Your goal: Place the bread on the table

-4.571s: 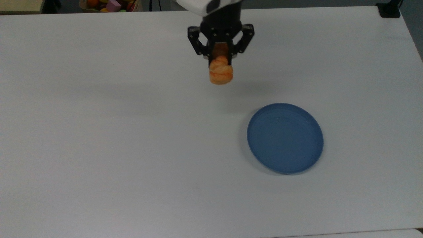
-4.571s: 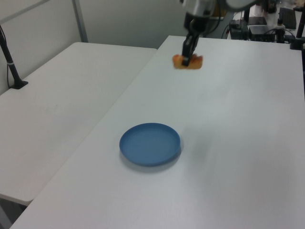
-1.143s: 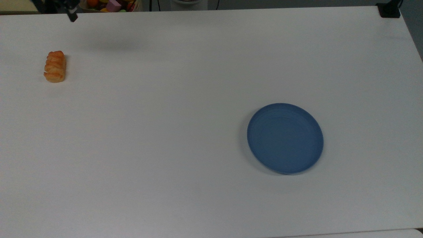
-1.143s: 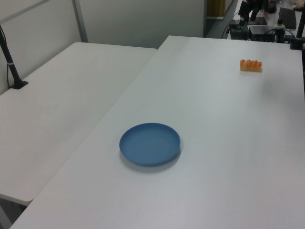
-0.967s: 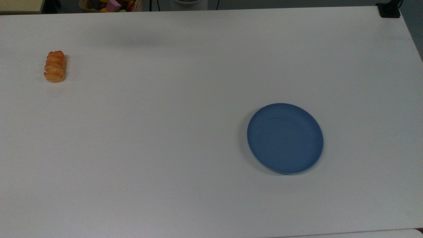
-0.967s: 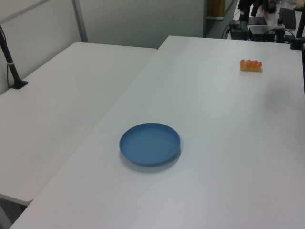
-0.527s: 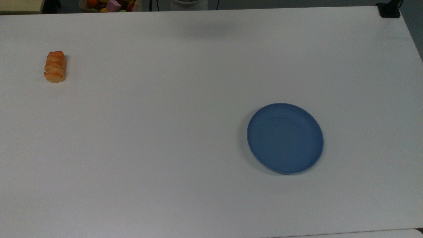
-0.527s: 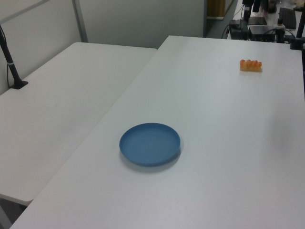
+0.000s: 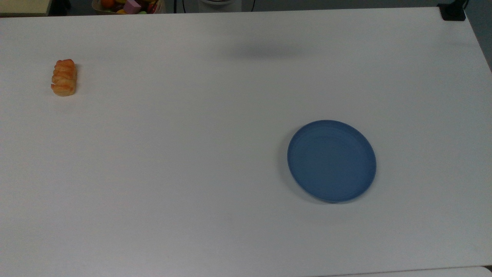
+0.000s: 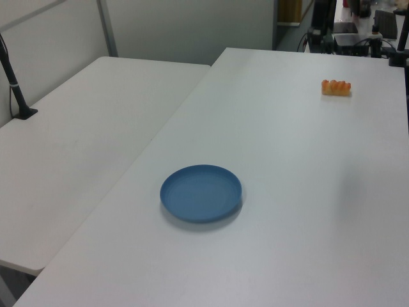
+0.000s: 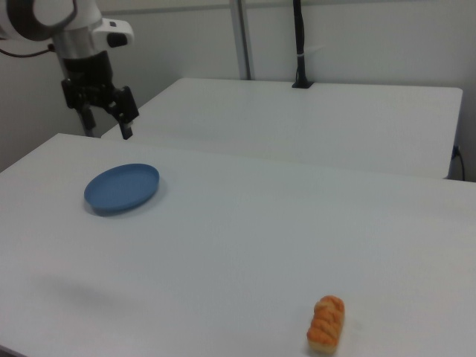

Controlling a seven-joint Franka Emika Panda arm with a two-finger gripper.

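Observation:
The bread (image 9: 64,77), a small golden-orange braided roll, lies flat on the white table (image 9: 192,134) near the top view's left edge. The bread (image 10: 336,87) sits at the far right in the left view, and the bread (image 11: 326,324) is at the bottom in the right view. Nothing touches it. My gripper (image 11: 108,126) hangs in the air at the right view's upper left, above and behind the blue plate (image 11: 122,188). It is open and holds nothing, far from the bread.
The blue plate (image 9: 331,160) holds nothing and sits right of centre in the top view. A second white table (image 10: 83,141) adjoins this one. A black post (image 11: 299,44) stands on it. A box of toys (image 9: 128,5) and a black clamp (image 9: 453,11) sit at the top view's far edge.
The bread, held in the air near the table's middle 4.6 s ago, now lies released at the top view's left. Over the last second the arm's shadow slid right along the far edge.

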